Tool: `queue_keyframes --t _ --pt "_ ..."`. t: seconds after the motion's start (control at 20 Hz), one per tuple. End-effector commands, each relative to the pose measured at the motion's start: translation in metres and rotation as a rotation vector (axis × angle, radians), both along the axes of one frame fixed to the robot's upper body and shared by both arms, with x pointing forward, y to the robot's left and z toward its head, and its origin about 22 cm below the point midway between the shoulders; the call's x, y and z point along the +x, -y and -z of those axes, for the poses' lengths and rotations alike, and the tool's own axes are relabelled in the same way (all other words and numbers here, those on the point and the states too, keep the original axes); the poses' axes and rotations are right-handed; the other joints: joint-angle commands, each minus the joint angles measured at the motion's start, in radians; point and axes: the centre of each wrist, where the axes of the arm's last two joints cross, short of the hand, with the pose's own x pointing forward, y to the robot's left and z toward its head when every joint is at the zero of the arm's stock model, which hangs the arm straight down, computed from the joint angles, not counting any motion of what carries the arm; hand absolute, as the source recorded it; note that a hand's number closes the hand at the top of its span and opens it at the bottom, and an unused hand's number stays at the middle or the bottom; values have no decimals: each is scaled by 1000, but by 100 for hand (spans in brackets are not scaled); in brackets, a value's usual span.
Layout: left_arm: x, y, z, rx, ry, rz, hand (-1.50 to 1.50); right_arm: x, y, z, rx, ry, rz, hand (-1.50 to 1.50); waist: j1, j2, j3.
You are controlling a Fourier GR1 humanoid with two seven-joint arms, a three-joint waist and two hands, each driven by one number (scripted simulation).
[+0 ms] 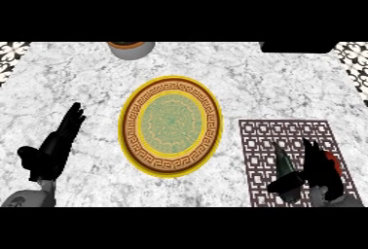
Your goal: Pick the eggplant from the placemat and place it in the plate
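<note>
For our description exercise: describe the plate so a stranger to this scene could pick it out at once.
Find the white marble counter. Near its middle, between the open left hand and the lattice placemat, lies the plate. Its yellow rim, brown key-pattern band and green centre set it apart from the grey pot beyond it.

the left hand (pixel 52 151) is matte black, with long, slim, tapering fingers and a thicker, rounded thumb at its base. behind it a short stretch of the left forearm (pixel 28 198) shows as a smooth, light grey, rounded shell. the right hand (pixel 316 168) is the same black, blockier at the palm, with a small red patch along its outer edge. only a sliver of the grey right forearm (pixel 343 203) shows.
</note>
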Motion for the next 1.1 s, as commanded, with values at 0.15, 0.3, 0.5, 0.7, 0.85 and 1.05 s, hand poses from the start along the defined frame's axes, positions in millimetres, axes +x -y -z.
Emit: queue_keyframes --t 0.15,0.3,0.5,0.7,0.85,1.05 --pt "-2 12 16 -5 2 3 0 3 -15 26 82 -169 36 150 -2 9 11" --pt "4 11 2 -16 8 16 0 11 -1 28 63 -131 7 150 1 8 12" --pt "12 16 -1 2 8 -1 0 8 -6 28 64 -97 -8 150 -5 8 12" --pt "4 14 -1 2 4 24 0 12 15 11 24 73 -380 150 17 8 15" --pt "9 22 3 -10 9 28 0 11 17 -9 -34 187 -722 150 25 9 18" --pt "3 20 6 -17 11 25 0 26 59 -18 -139 370 -858 150 16 11 16"
